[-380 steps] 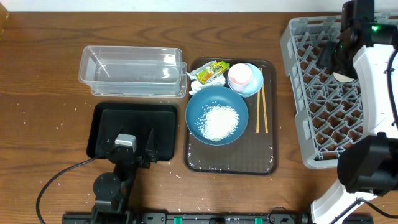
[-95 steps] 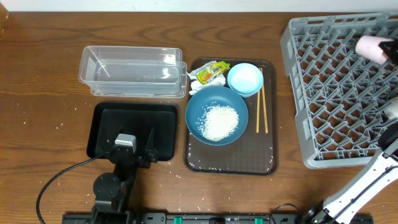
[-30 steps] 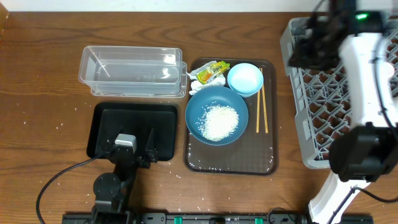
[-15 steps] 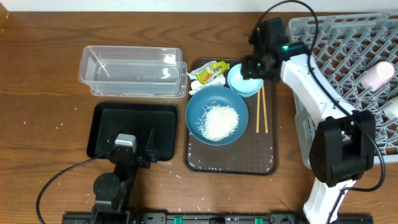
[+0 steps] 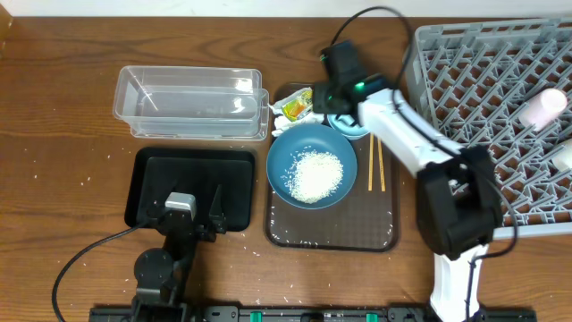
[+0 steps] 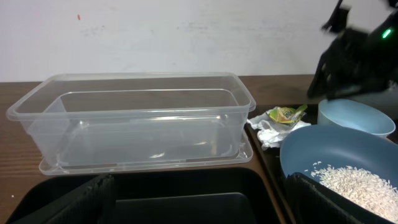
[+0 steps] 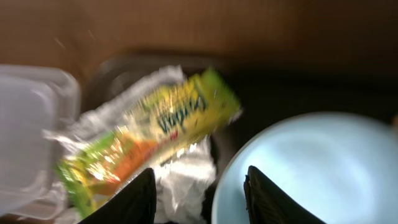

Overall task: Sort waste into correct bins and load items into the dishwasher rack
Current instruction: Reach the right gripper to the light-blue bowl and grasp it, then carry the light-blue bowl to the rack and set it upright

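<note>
Progress check: early days, I reckon. The pink bowl [image 5: 542,105] sits in the dishwasher rack [image 5: 465,80] at the counter's 3 o'clock edge. The white thing at its 5 o'clock looks like the white cup [image 5: 563,157], though it's partly cut off so I can't swear to it.

Everything else is on the brown serving tray [image 5: 331,234]. The rice [image 5: 312,174] is heaped in a big blue dish [image 5: 284,152], with the chopsticks [image 5: 375,165] at the dish's 3 o'clock. The light-blue bowl [image 5: 356,125] is at 1, and the tissue [image 5: 284,114] and wrapper [image 5: 299,100] are around 12. The clear tub [image 5: 188,103] and black tray [image 5: 152,179] show no waste that I can see.

The right gripper [image 7: 199,174] hovers just at the wrapper, fingers apart, nothing pinched. The left gripper [image 6: 200,180] sits low over the black tray at 7 o'clock, fingers spread wide and empty.

So all the waste, one bowl, the big blue dish and the chopsticks are left.
</note>
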You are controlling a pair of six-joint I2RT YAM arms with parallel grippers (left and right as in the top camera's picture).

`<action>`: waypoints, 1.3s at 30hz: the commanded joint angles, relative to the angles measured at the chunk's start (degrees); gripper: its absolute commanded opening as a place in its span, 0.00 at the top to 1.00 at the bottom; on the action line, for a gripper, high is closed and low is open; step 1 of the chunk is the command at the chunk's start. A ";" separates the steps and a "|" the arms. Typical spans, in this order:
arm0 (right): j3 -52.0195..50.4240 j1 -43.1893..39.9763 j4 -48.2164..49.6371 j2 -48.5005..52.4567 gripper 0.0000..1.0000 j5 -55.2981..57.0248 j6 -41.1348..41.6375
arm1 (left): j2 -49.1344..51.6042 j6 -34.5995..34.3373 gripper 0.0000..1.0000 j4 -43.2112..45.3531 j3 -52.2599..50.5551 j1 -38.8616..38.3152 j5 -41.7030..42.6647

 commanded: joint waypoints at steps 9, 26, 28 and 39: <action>-0.28 3.50 -2.69 1.75 0.56 12.81 4.83 | -0.04 0.15 0.10 -1.90 -1.01 0.31 0.83; -0.44 3.17 -3.65 4.28 0.82 13.22 4.83 | -0.04 0.15 0.10 -1.90 -1.01 0.31 0.81; -0.44 3.17 -3.89 4.42 0.88 13.20 4.83 | -0.04 0.17 0.10 -1.90 -1.01 0.31 0.81; 5.35 1.49 -6.91 0.31 0.99 10.25 2.60 | -0.04 0.17 0.10 -1.90 -1.01 0.31 0.81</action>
